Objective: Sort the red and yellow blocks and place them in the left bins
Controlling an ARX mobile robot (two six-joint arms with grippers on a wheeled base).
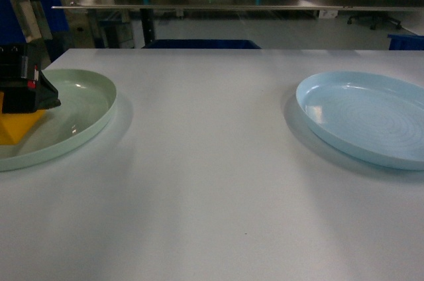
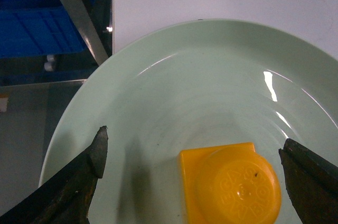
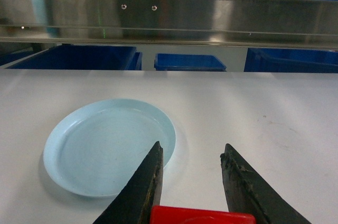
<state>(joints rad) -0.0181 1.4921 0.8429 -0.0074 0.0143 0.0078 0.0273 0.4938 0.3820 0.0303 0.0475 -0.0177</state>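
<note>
Presently, taking the pale green shallow plastic plate [image 1: 93, 105] at the left edge of the white table [image 1: 212, 181] as landmark. The glossy yellow-orange plastic brick with one round stud [image 2: 229, 184] lies inside this plate, on its floor, stud up. The left gripper [image 2: 195, 168] hangs directly over the plate with its two dark fingers [image 2: 92, 158] spread wide, one on each side of the yellow brick and clear of it; nothing is pinched. Judgement: the spread and the gap on both sides suit a brick about to be lifted rather than one set down.

In the head view the same gripper shows as a black block over the plate's near-left part, with a yellow corner [image 1: 16, 127] beneath it.

Well to the right of the green plate, across bare table, sits a pale blue shallow plastic plate [image 1: 371, 118], nothing in it. The right gripper [image 3: 193, 166] is out of the head view; its wrist camera looks across the blue plate towards a steel rail [image 3: 169, 18] and blue crates [image 3: 190, 63]. Between its fingers, drawn narrow, sits the glossy red plastic brick [image 3: 200, 215], only its top edge visible at the frame bottom. Judgement: red is carried and undelivered; it looks bound for the right side.
</note>
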